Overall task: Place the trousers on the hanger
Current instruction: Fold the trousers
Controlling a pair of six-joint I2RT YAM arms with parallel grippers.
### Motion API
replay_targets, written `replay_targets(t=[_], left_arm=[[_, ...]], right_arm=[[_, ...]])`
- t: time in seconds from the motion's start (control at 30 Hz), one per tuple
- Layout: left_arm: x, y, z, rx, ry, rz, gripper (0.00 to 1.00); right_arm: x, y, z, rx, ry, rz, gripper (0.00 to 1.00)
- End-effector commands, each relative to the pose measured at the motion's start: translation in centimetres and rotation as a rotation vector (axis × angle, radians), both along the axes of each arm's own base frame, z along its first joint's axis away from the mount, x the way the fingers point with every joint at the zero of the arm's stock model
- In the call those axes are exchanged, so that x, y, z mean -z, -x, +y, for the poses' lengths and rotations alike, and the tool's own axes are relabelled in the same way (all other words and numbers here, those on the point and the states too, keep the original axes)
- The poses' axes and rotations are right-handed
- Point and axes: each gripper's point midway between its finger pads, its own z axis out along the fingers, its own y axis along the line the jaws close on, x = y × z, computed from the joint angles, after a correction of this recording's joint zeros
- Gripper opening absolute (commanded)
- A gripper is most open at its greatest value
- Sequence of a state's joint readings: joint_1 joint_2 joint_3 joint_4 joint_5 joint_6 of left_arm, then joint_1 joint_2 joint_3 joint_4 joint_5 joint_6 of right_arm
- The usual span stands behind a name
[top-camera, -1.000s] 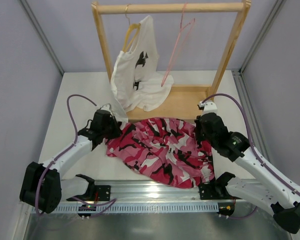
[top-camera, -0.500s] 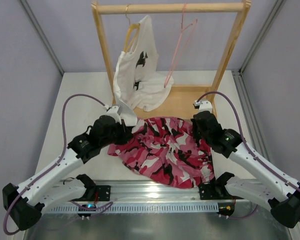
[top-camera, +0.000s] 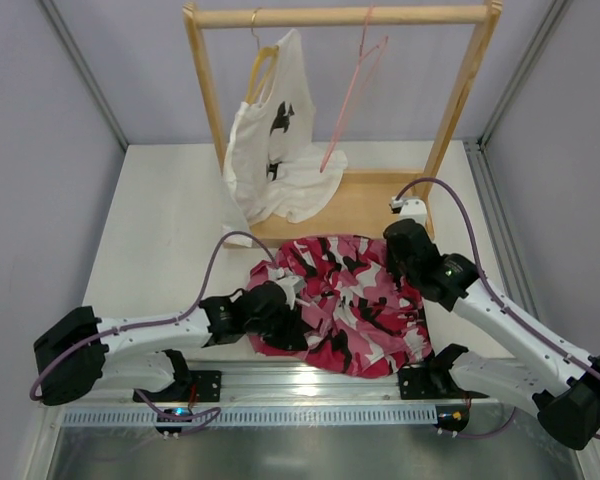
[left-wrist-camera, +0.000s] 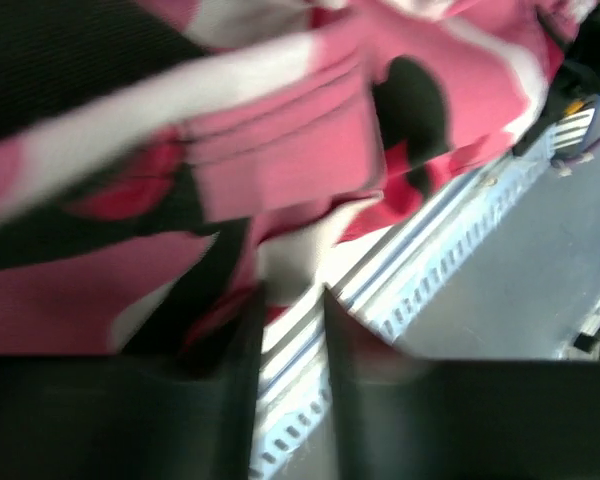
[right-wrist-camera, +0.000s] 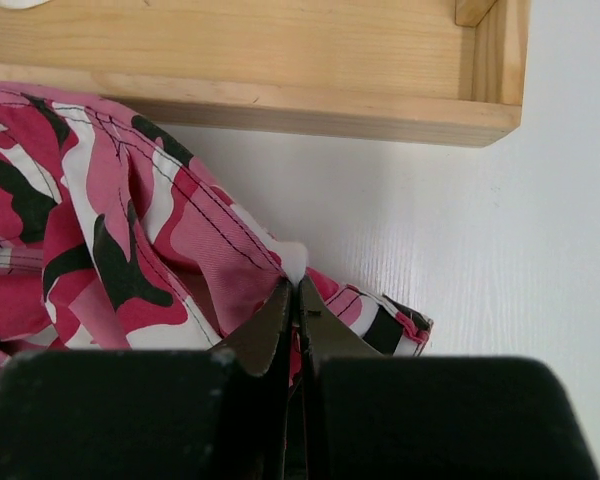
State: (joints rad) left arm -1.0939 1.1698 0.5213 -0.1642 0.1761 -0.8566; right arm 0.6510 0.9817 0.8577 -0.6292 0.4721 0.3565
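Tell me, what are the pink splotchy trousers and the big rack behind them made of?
The trousers look like soft woven cloth, maybe cotton, with a dull, non-shiny surface. They crumple into folds and show stitched seams, but the exact fibre can't be told. The rack looks like pale wood, smooth and not glossy, with fine grain lines running along its board.

2 hangers (top-camera: 352, 95) (top-camera: 263, 68), 1 trousers (top-camera: 352, 312), 1 tee (top-camera: 280, 160)
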Motion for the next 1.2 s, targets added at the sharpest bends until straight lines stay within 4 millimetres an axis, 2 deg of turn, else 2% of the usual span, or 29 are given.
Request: replay_targets(t=[0.0,0.03,0.07,0.1,0.13,0.17,0.2,0.23,0.27,0.3,0.33,0.37,0.4,0.53,0.63,0.77,0.87,1.0,1.03,1.07,1.13,1.17], left_arm=[[-4.8,-0.6,-3.0,0.039,0.125,-0.052,0.38],[-6.5,-1.5,-3.0,0.009,0.149,-0.104,0.47],[-7.3,-1.9,-2.7,-0.012,0.155,-0.129,0.55],[-8.3,-2.3,-2.6,-0.03,0.166,-0.156,0.67],[-8.6,-2.5,-1.7,-0.048,0.135,-0.166,0.7],[-10.5,-4.2,-1.4,-0.124,0.133,-0.237,0.72],[-11.6,-4.8,-0.4,-0.165,0.12,-0.271,0.76],[-10.9,-5.4,1.6,-0.217,0.019,-0.283,0.78],[-12.9,-6.5,2.4,-0.285,-0.002,-0.315,0.8],[-12.7,-8.3,4.2,-0.381,-0.095,-0.371,0.84],[-12.9,-9.0,5.1,-0.421,-0.147,-0.384,0.85],[-12.0,-9.2,7.1,-0.448,-0.257,-0.374,0.86],[-12.3,-9.9,7.2,-0.473,-0.291,-0.386,0.88],[-10.5,-10.1,7.6,-0.491,-0.384,-0.339,0.91],[-9.0,-10.1,7.7,-0.502,-0.406,-0.284,0.89],[-8.6,-10.3,8.5,-0.523,-0.433,-0.282,0.88],[-7.4,-10.1,9.3,-0.515,-0.477,-0.276,0.89],[-6.1,-10.9,8.0,-0.472,-0.42,-0.312,0.88],[-6.7,-11.7,6.7,-0.477,-0.351,-0.343,0.88],[-6.2,-11.8,6.8,-0.45,-0.36,-0.365,0.86],[-6.7,-12.5,6.6,-0.46,-0.333,-0.394,0.83],[-6.8,-12.6,6.7,-0.457,-0.341,-0.401,0.77]], right_arm=[[-3.2,-1.1,-0.2,0.06,-0.058,-0.095,0.04],[-3.2,-1.1,-0.3,0.06,-0.058,-0.095,0.04],[-3.3,-1.0,-0.3,0.062,-0.06,-0.098,0.04],[-3.4,-1.0,-0.3,0.056,-0.064,-0.098,0.04],[-3.5,-0.9,-0.2,0.05,-0.068,-0.1,0.04],[-3.4,-0.9,-0.2,0.04,-0.066,-0.1,0.04],[-3.4,-0.8,0.0,0.026,-0.071,-0.099,0.04],[-3.5,-0.7,0.1,0.022,-0.078,-0.104,0.04],[-3.4,-0.7,0.1,0.015,-0.076,-0.103,0.04],[-3.3,-0.6,0.3,0.005,-0.081,-0.104,0.04],[-3.3,-0.6,0.7,-0.015,-0.096,-0.103,0.04],[-3.2,-0.5,0.8,-0.022,-0.099,-0.101,0.04],[-3.1,-0.6,0.9,-0.028,-0.102,-0.101,0.04],[-3.1,-0.5,1.3,-0.048,-0.106,-0.091,0.04],[-3.2,-0.5,1.5,-0.061,-0.111,-0.091,0.04],[-3.0,-0.4,1.5,-0.066,-0.11,-0.088,0.04],[-2.8,-0.3,1.6,-0.068,-0.11,-0.086,0.04],[-2.3,-0.4,2.0,-0.085,-0.119,-0.083,0.04],[-2.1,-0.4,2.1,-0.089,-0.122,-0.078,0.04],[-2.0,-0.4,2.3,-0.095,-0.126,-0.075,0.04],[-1.8,-0.3,2.7,-0.111,-0.134,-0.064,0.04],[-1.7,-0.3,2.7,-0.113,-0.134,-0.058,0.04]])
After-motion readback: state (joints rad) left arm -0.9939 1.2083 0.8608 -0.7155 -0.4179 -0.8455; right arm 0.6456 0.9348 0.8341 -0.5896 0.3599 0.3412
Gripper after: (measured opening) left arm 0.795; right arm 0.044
